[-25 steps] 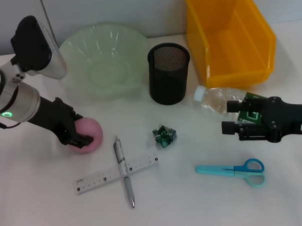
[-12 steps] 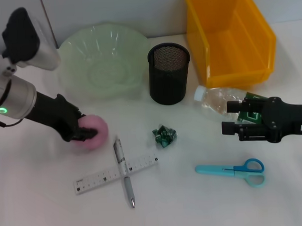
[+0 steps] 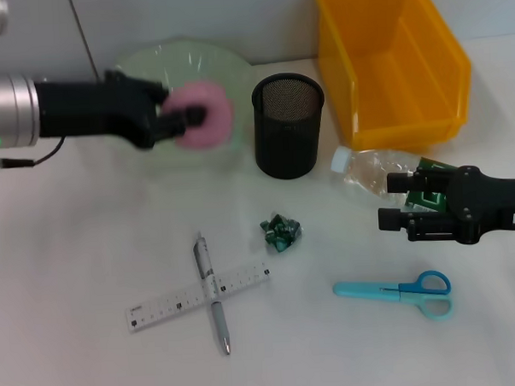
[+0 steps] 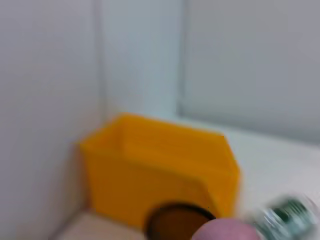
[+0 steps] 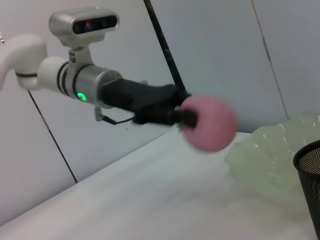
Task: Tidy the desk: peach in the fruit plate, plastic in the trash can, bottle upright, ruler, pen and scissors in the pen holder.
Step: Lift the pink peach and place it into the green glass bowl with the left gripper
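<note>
Clamped between the fingers of the left gripper (image 3: 179,121), the pink peach (image 3: 201,115) was held above the pale green fruit plate (image 3: 136,66) at the far left — clear of its surface. Just right of it the black mesh pen holder (image 3: 288,125) was seen. The right gripper (image 3: 393,201) was parked with fingers spread at the near right, beside the lying bottle (image 3: 372,171).

Black mesh pen holder (image 3: 289,125) — matt

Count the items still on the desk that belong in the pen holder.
3: the pen lies crossed over the ruler front left; the scissors lie front right, near the right gripper. None appears hidden.
</note>
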